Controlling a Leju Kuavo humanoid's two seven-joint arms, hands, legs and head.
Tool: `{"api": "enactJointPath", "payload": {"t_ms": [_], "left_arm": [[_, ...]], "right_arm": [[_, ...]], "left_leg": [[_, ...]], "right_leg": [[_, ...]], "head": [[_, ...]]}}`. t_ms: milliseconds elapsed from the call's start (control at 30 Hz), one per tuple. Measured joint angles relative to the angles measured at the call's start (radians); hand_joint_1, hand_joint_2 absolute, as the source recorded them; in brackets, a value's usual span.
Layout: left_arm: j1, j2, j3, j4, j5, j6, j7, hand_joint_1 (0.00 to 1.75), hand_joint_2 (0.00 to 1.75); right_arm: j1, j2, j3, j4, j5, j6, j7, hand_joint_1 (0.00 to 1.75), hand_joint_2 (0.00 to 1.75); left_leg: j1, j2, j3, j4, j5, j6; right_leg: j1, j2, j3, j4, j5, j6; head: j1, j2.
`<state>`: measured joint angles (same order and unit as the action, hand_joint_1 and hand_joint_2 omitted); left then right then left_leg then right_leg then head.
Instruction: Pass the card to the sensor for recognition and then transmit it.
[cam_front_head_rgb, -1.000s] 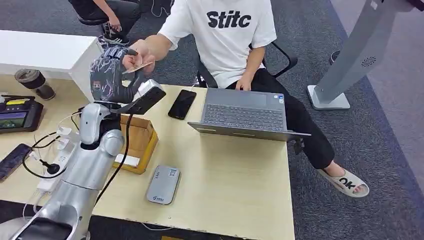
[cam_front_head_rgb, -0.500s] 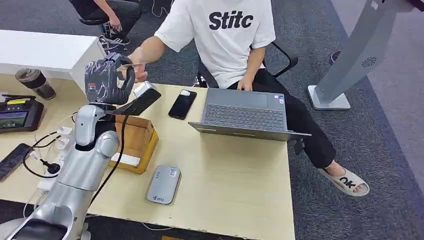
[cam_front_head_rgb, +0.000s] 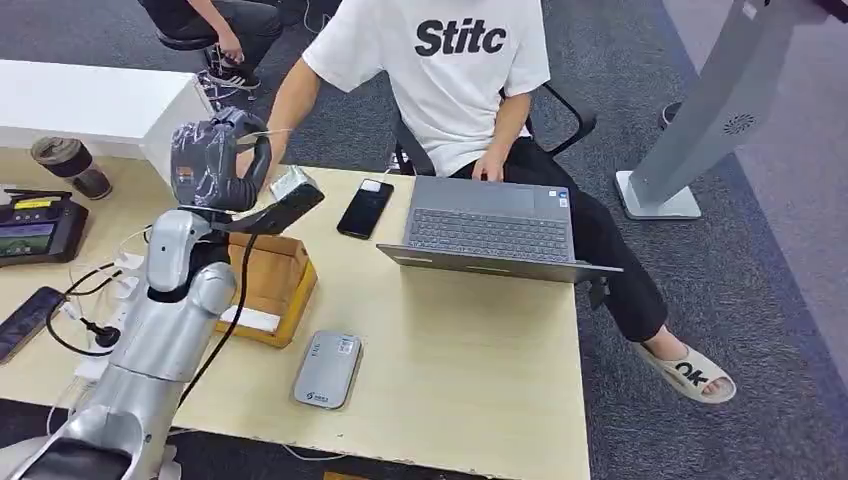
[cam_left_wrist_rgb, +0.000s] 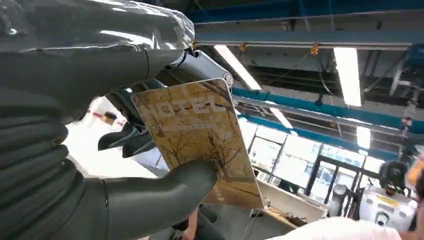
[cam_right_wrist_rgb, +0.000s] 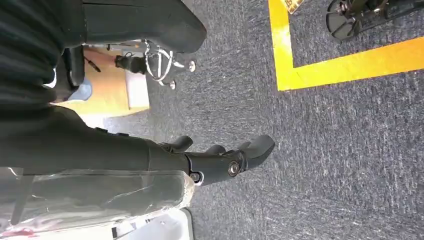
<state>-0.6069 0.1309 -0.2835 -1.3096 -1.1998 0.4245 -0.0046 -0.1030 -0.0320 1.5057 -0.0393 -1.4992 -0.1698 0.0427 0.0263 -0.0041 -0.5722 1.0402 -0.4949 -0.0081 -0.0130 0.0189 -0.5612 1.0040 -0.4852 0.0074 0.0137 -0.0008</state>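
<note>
Sensor (cam_front_head_rgb: 327, 369): grey, flat on the surface (cam_front_head_rgb: 470, 370), nearest the robot, just right of the box.
Box (cam_front_head_rgb: 272, 285): brown, open, on the surface beneath the raised left arm; partly hidden by the forearm.
Cables (cam_front_head_rgb: 95, 320): white power strip and dark leads at the surface's left edge.
Left hand (cam_front_head_rgb: 215, 160): raised above the far left of the surface, pinching the card between thumb and fingers.
Card (cam_left_wrist_rgb: 197, 137): tan, printed with bare trees; held upright in the left hand, thumb (cam_left_wrist_rgb: 160, 192) pressed across its lower face; in the head view seen edge-on at the top of the hand.
Right hand (cam_right_wrist_rgb: 220, 160): hanging over grey carpet, holding nothing, fingers loosely apart.
Phone (cam_front_head_rgb: 364, 208): black, flat, between the left hand and the laptop.
Laptop (cam_front_head_rgb: 490, 225): open, at the far edge.
Person (cam_front_head_rgb: 450, 80): seated behind the surface, white shirt; one arm reaching toward the card, hand hidden behind the robot's hand, the other hand at the laptop.
Cup (cam_front_head_rgb: 70, 165): dark, far left.
</note>
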Motion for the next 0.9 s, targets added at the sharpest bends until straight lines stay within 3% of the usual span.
{"api": "enactJointPath", "payload": {"t_ms": [167,367,600,900], "left_arm": [[0.048,0.034,-0.081,-0.104,-0.017,-0.095,-0.018,1.75,1.75],[0.122,0.076,-0.208,-0.259,0.02,-0.205,0.004,1.75,1.75],[0.204,0.137,-0.32,-0.364,0.014,-0.209,0.015,1.75,1.75],[0.244,0.181,-0.361,-0.443,0.024,-0.22,0.025,1.75,1.75]], "right_arm": [[0.004,-0.001,0.007,0.0,-0.001,0.0,0.003,0.0,1.75],[0.01,-0.001,0.005,0.001,-0.002,0.0,-0.008,0.0,1.75],[0.016,-0.001,-0.008,0.001,-0.002,0.0,-0.018,0.0,1.75],[0.019,-0.001,-0.032,0.002,-0.002,0.0,-0.018,0.0,1.75]], "left_leg": [[0.0,0.0,0.0,0.0,0.0,0.0],[0.0,0.0,-0.001,0.0,0.0,0.0],[0.0,0.0,0.0,0.0,0.0,0.0],[0.0,0.0,0.0,0.0,0.0,0.0]], "right_leg": [[0.0,0.0,0.0,0.0,0.0,0.0],[0.0,0.0,0.0,0.0,0.0,0.0],[0.0,0.0,0.0,0.0,0.0,0.0],[0.0,0.0,0.0,0.0,0.0,0.0]], "head": [[0.0,0.0],[0.0,0.0],[0.0,0.0],[0.0,0.0]]}}
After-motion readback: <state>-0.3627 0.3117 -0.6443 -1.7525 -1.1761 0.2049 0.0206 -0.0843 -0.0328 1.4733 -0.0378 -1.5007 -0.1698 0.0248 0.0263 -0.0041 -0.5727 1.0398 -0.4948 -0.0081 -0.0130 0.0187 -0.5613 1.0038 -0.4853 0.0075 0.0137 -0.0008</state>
